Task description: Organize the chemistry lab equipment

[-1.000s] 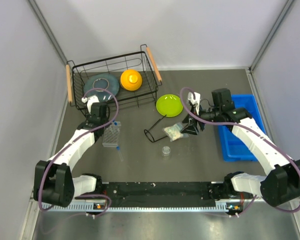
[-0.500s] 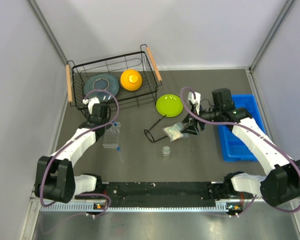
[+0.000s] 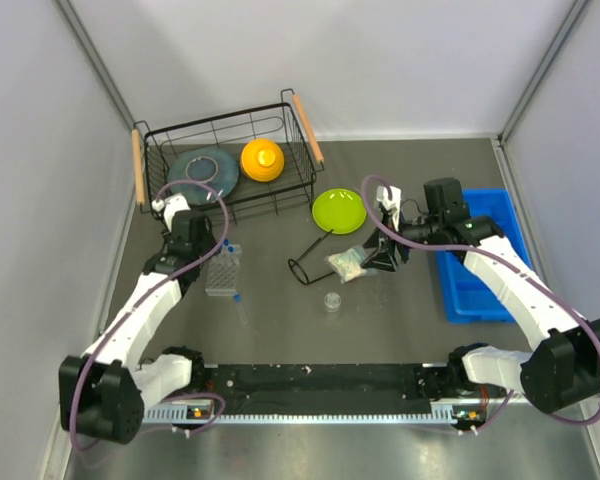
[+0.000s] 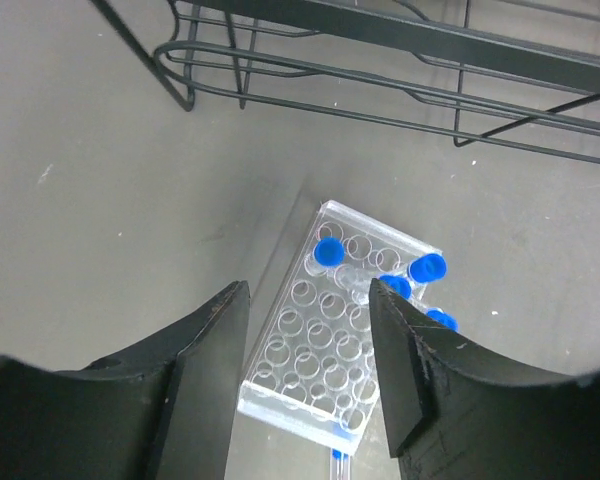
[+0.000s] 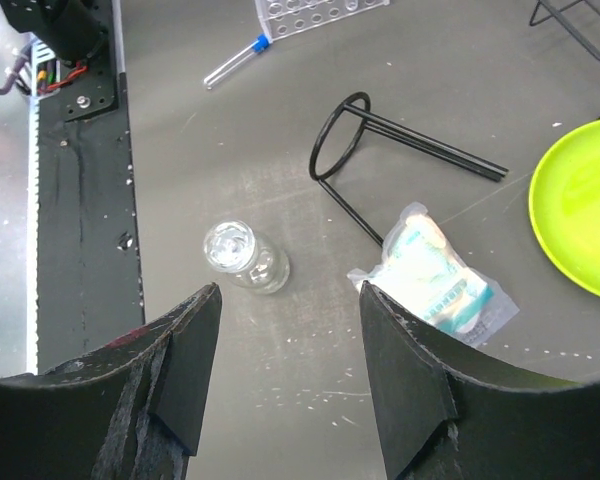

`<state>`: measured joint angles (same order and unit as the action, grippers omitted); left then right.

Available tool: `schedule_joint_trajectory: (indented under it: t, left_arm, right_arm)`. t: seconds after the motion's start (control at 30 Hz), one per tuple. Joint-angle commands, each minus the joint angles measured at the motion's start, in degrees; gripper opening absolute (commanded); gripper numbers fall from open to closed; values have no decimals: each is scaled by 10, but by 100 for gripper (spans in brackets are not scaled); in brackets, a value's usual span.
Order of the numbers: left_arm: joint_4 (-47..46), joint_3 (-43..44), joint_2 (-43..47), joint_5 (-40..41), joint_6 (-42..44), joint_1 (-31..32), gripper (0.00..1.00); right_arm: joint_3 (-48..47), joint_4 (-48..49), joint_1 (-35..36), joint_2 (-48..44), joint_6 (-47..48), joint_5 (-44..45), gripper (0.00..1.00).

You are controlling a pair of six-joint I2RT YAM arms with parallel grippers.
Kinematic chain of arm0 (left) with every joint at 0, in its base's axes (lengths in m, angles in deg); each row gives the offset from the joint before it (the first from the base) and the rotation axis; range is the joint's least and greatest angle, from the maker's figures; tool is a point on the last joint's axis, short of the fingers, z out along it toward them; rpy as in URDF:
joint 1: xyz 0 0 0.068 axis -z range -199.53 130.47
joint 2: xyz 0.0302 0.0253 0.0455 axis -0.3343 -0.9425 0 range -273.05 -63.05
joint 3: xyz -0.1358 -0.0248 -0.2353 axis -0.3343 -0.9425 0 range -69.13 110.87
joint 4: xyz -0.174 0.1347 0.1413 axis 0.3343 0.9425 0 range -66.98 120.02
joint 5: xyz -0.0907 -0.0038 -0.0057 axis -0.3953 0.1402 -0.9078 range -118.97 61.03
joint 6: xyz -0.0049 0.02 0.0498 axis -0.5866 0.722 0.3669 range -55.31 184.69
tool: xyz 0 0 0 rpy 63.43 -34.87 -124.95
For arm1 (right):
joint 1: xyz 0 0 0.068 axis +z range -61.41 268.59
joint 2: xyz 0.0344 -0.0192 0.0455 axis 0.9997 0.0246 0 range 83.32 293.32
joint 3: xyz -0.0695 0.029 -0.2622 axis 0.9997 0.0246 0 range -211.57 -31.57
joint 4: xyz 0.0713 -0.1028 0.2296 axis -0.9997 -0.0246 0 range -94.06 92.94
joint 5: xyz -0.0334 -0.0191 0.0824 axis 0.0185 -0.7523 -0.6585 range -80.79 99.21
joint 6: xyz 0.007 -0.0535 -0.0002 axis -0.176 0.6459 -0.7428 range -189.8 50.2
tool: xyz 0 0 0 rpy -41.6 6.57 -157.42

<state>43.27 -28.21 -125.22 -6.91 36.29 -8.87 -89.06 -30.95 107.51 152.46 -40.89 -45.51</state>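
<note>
My left pincer hangs spread and empty just above the clear rack, near the wire basket. I judge it sits there because the rack is where the tubes belong. 4 blue caps show at the rack's far end, so those tubes look sorted already. 1 loose tube lies flat on the table just beside the rack's near end. It seems the next thing for this side, and it will want a low, careful pinch because it can roll.

Toward the middle, the black wire frame lies on its side with its ring nearest my bases. The small glass jar sits apart from it, closer to me. The crinkly packet lies flat between the frame and the green plate, touching the end of one frame leg as far as I can tell.

My right pincer hovers spread, holding nothing, above the jar and packet. I take that as lining up for 1 of them. The blue bin waits on the far right, a likely home for these loose pieces. The packet may slip between my fingers.
</note>
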Motion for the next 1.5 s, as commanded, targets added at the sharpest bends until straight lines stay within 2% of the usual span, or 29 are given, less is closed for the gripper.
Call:
schedule_joint_trajectory:
  t: [0.0,0.17,0.23,0.4,0.43,0.47,0.53,0.63,0.73,0.9,1.03,1.13,1.47]
  left_arm:
    - [47,9,81,7,-2,-3,59]
    - [97,-9,201,-30,-9,-3,77]
    - [113,-23,254,-59,-15,-3,82]
    - [174,-32,352,-82,-50,-3,95]
    - [184,-28,381,-82,-62,-3,96]
    - [194,-23,395,-82,-70,-3,97]
    - [224,-4,430,-75,-88,-3,99]
    - [271,27,463,-49,-97,-3,99]
    - [317,61,485,-19,-100,-3,99]
    - [343,105,523,16,-89,-3,99]
    - [351,125,549,54,-88,-3,99]
    - [355,131,565,75,-89,-3,99]
    - [357,127,597,62,-91,-3,98]
  right_arm:
    - [5,11,-7,-6,21,-54,58]
    - [-7,8,20,5,12,-78,62]
    - [-17,-3,80,19,11,-51,62]
    - [-77,-16,249,80,-30,114,62]
    - [-89,-16,303,96,-43,134,62]
    - [-114,-9,329,133,-59,182,62]
    - [-144,0,399,172,-125,257,62]
    - [-225,22,457,259,-227,346,63]
    - [-283,34,477,338,-327,422,64]
    - [-349,37,486,440,-446,450,64]
    - [-391,30,500,484,-471,510,64]
    - [-412,22,504,511,-484,519,64]
    - [-514,-39,513,602,-479,531,56]
